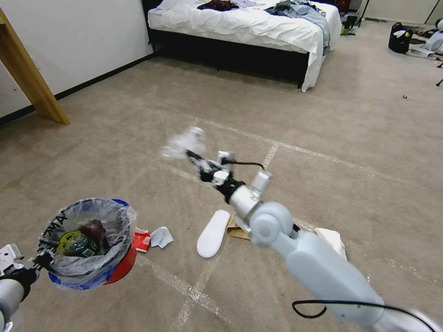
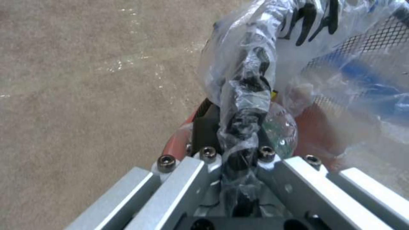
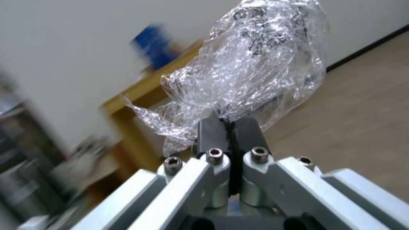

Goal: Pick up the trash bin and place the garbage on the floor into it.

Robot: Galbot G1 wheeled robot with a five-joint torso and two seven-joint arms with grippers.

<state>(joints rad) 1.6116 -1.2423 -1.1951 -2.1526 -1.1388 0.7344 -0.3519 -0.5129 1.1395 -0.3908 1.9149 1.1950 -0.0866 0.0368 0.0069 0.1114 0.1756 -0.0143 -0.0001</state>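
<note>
Carrying crumpled clear wrap (image 1: 184,143) pinched in right pincer (image 1: 194,159), raised above floor (image 1: 323,138); bin (image 1: 87,242) low and leftward from it, rim clamped by left pincer (image 1: 39,263), opening upward.

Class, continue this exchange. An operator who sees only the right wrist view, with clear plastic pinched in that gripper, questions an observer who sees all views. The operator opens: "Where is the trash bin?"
Observer: The trash bin is at the robot's left, with the left gripper shut on its bagged rim.
Operator: Is my plastic over it?
Observer: No. The right gripper holds the clear plastic in the air, ahead and to the right of the bin.
Operator: What litter lies on the floor?
Observer: On the floor are a white slipper, a brown paper bag, a red wrapper, a light-blue scrap and a white tissue.
</note>
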